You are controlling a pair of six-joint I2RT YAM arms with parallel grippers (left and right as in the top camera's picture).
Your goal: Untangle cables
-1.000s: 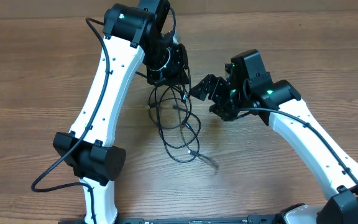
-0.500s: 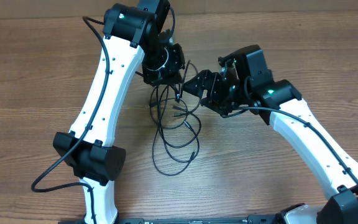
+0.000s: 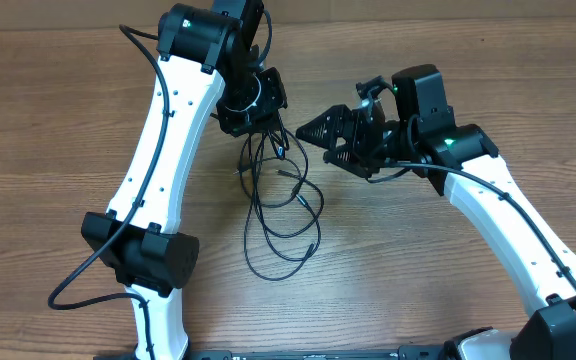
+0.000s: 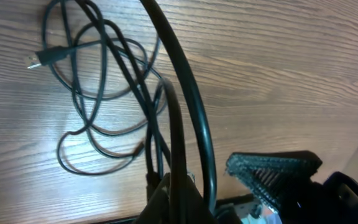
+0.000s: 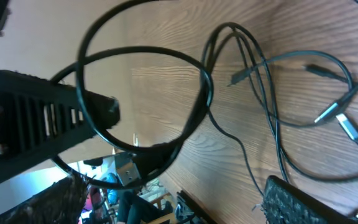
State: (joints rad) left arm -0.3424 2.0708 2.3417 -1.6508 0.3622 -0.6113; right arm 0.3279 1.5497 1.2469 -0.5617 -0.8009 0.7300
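Several thin black cables [image 3: 273, 215] hang in a tangle from the left claw [image 3: 253, 100], which is pressed together on the top of the bunch. From that pinch the cords drop under the claw and spread into loose, overlapping loops on the table [image 3: 418, 280]. The widest loop lies farthest from the claw, toward the robot's base.

In the left wrist view the strands run away from the claw across the wood. One small plug [image 4: 42, 59] lies flat on the surface at the far outer side of the loops.

The right claw [image 3: 316, 140] hovers just beside the left claw, level with the raised part of the bunch, and it is spread wide. Its own camera shows one ribbed finger [image 5: 42, 118] at one side and the other at the opposite corner, with a raised loop of cord between them. Whether that loop touches a finger cannot be told. Beyond this claw more plug ends [image 5: 337, 118] rest on the table.

The surface is light brown wood grain with a soft glare. Past the table's edge, the right wrist view gives only blurred bluish clutter [image 5: 123, 186] of the room.
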